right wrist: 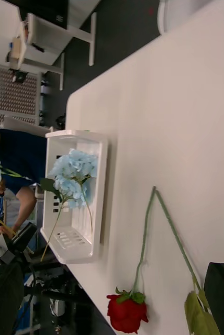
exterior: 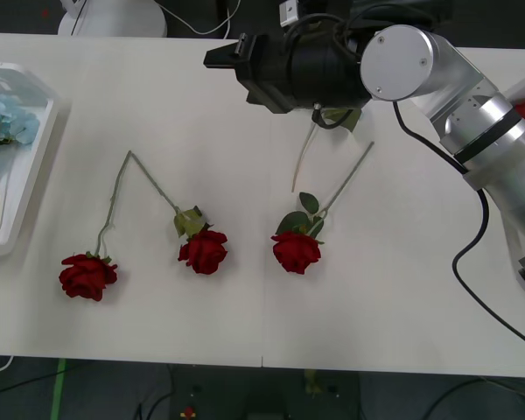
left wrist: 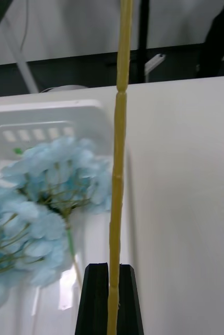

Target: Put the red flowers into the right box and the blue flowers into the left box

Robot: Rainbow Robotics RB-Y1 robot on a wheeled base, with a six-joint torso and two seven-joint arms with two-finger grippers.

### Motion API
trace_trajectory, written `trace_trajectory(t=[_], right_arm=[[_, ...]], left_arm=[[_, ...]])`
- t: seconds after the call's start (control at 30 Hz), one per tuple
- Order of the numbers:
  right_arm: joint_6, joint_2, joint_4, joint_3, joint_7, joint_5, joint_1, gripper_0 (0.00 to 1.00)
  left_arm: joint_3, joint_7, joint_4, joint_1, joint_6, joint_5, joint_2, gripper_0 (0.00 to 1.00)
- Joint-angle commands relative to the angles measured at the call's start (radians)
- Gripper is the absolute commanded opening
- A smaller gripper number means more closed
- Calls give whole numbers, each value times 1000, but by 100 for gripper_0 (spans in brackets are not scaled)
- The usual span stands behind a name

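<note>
White worktop (exterior: 157, 105) carries three red flowers (exterior: 296, 251) lying in a row near its front edge, stems pointing away. At the far left sits the left box (exterior: 37, 166), with blue flowers (exterior: 7, 118) lying inside it. Just above that box, the left end effector (left wrist: 110, 293) has its black fingers (left wrist: 93, 298) clamped on a thin yellowish stem (left wrist: 117, 157) standing upright between them. Over the worktop's middle reaches the right end effector (exterior: 223, 57); it is open.
</note>
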Motion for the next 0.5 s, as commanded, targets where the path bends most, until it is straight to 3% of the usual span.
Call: trace_trajectory(t=[0.03,0.3,0.5], right_arm=[[34,-56,-34,6,-300,94,-29,100],[176,-98,-34,-8,-923,246,-29,100],[349,-115,-37,-58,-1227,269,-30,100]], left_arm=[[71,59,168,-89,-52,-120,73,0],[66,63,469,-204,-161,-272,133,0],[20,71,607,-273,-228,-330,165,0]])
